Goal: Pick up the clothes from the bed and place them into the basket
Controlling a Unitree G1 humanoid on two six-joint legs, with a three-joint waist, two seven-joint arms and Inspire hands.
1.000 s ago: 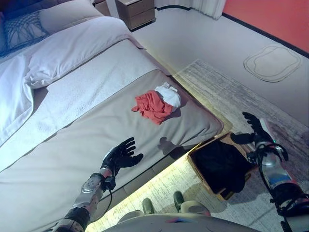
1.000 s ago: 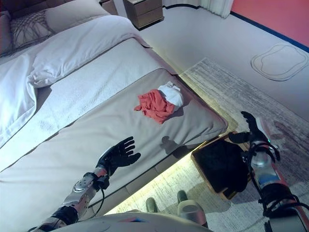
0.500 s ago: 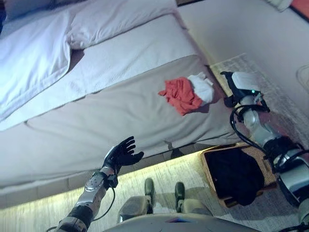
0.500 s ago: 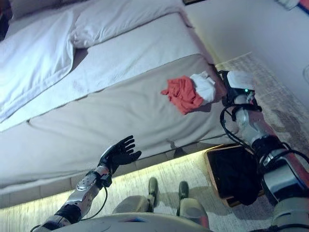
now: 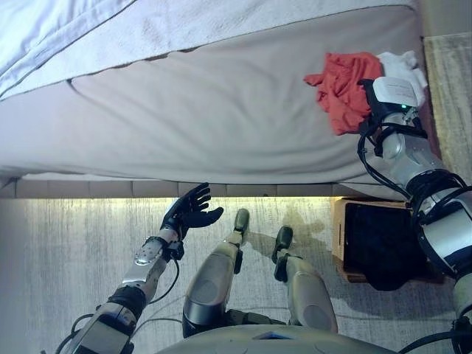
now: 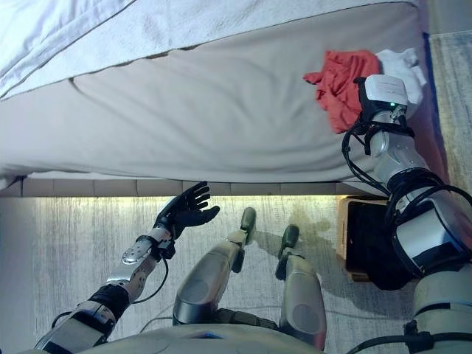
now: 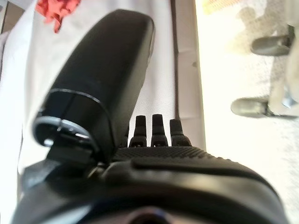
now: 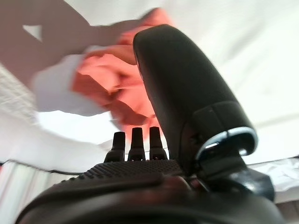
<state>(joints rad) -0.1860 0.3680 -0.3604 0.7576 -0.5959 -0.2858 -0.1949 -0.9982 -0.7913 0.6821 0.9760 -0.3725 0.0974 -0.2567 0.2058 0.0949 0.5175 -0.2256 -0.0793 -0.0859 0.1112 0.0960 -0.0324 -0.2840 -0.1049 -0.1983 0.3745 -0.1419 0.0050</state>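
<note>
A red garment (image 5: 338,82) and a white garment (image 5: 402,66) lie bunched together on the grey bed cover (image 5: 221,110) near its right corner. My right hand (image 5: 371,97) reaches onto the bed at the edge of this pile. In the right wrist view its thumb (image 8: 184,93) and fingers (image 8: 136,140) are straight, with the red garment (image 8: 107,84) just past them, not held. My left hand (image 5: 188,214) is open and empty above the rug in front of the bed. The wooden basket (image 5: 341,243) stands on the floor at the right with dark cloth (image 5: 383,240) in it.
A white duvet (image 5: 66,29) covers the far left of the bed. A lit strip runs along the bed's base (image 5: 147,190). A grey patterned rug (image 5: 66,258) covers the floor between the bed and me.
The camera has tilted down and the whole picture has shifted. My right hand has moved from above the basket up onto the bed, to the clothes. The left hand stays open.
</note>
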